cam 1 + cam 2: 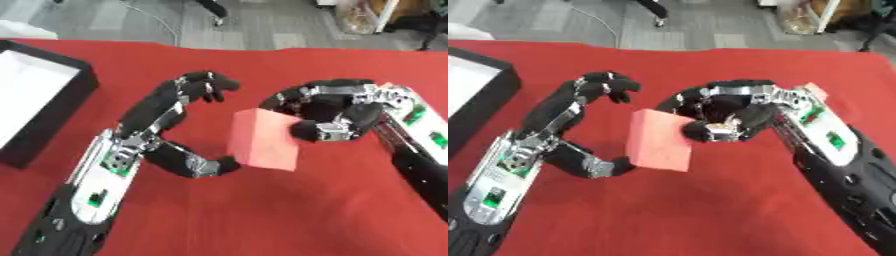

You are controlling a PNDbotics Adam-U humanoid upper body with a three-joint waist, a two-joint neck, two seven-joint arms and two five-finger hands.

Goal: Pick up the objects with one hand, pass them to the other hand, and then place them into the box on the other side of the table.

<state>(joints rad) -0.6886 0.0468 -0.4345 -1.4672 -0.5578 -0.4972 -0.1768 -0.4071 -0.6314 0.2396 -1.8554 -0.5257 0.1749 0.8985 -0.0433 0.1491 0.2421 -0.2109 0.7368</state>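
1. Pink and flat-faced, the block (262, 140) is the landmark: it hangs above the red tablecloth (262, 215), near the middle of the table, with its broad face toward the camera and its width and height roughly equal in both views.

2. The right hand (337, 112) is on the block's right edge, fingers curled over the upper right corner and thumb pressed on the face just below; the block is pinched between them.

3. The left hand (171, 132) lies to the left of the block, its fingers spread apart in a wide C that opens toward the block. Its thumb tip is at the block's lower left corner, touching or just short of it; I cannot tell which. Its upper fingers are curled but stand clear of the block's upper left.

4. The black box (52, 107) sits well to the left of the block, beyond the left hand, its pale inside showing.

5. Judgement: this looks like the handover itself. The block's free left edge faces the left hand's opening, so that hand needs to close across the width before the right lets go.
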